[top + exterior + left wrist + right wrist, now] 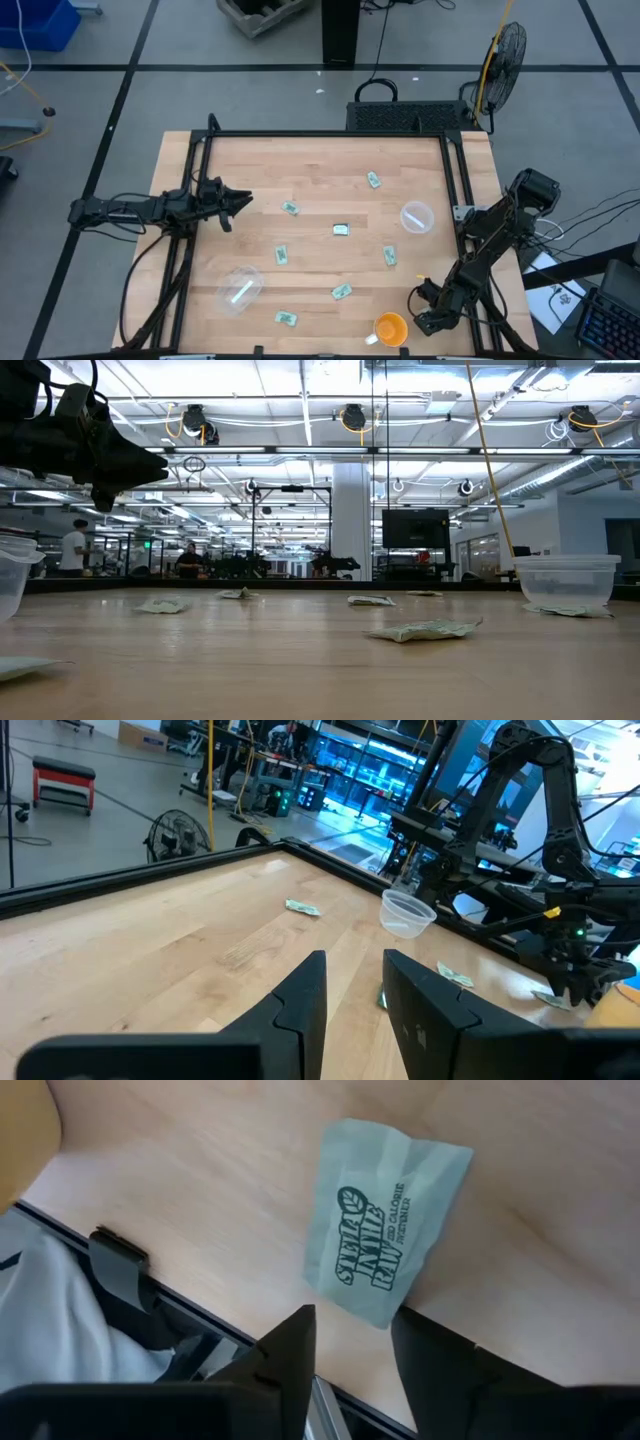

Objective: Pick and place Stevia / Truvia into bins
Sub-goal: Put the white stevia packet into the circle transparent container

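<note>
Several pale green sachets lie flat and scattered on the wooden table [320, 160], such as one sachet [341, 229] at the middle and another sachet [425, 628]. One clear cup [417, 217] stands toward the right, and a second clear cup [238, 290] near the front left. My right gripper [425, 295] is low at the front right, open, pointing down. Its fingers stand on either side of one end of a printed sachet [385, 1220]. My left gripper [238, 203] hovers open above the table's left side.
An orange cup [390, 327] stands at the near edge, just left of my right gripper. A black frame rail [455, 180] runs along the table's right side. The sachet under my right gripper lies close to the table's edge [200, 1315]. People stand far off in the room.
</note>
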{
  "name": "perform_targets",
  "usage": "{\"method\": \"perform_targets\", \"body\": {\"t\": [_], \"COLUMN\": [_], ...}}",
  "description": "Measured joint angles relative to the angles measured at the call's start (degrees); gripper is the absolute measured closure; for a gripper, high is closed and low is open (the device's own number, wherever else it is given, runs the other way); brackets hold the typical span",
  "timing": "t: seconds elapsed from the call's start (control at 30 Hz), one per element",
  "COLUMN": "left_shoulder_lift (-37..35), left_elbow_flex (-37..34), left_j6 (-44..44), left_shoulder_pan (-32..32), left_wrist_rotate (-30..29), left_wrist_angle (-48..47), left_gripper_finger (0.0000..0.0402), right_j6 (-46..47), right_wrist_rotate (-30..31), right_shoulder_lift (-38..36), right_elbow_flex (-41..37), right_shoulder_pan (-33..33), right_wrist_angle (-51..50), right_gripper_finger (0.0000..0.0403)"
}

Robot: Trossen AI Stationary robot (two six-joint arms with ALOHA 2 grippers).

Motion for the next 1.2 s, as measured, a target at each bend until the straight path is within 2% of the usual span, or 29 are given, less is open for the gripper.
{"method": "perform_targets", "body": {"t": [0.7,0.8,1.0,1.2], "left_shoulder_lift": [0.0,0.0,0.0,0.0], "left_elbow_flex": [0.0,0.0,0.0,0.0], "left_j6": [0.1,0.1,0.2,0.2], "left_shoulder_pan": [0.0,0.0,0.0,0.0], "left_wrist_rotate": [-0.3,-0.3,-0.4,-0.4], "left_wrist_angle": [0.0,0.0,0.0,0.0], "left_gripper_finger": [0.0295,0.0295,0.0295,0.0295], "right_j6": [-0.3,-1.7,-4.2,-2.6], "right_wrist_rotate": [2.0,6.0,19.9,23.1], "right_shoulder_lift": [0.0,0.0,0.0,0.0], "right_elbow_flex": [0.1,0.1,0.1,0.1], "right_shoulder_pan": [1.1,1.2,1.2,1.1], "right_wrist_angle": [-4.2,-5.3,-5.6,-10.1], "right_gripper_finger": [0.0399,0.0399,0.0402,0.0402]}}
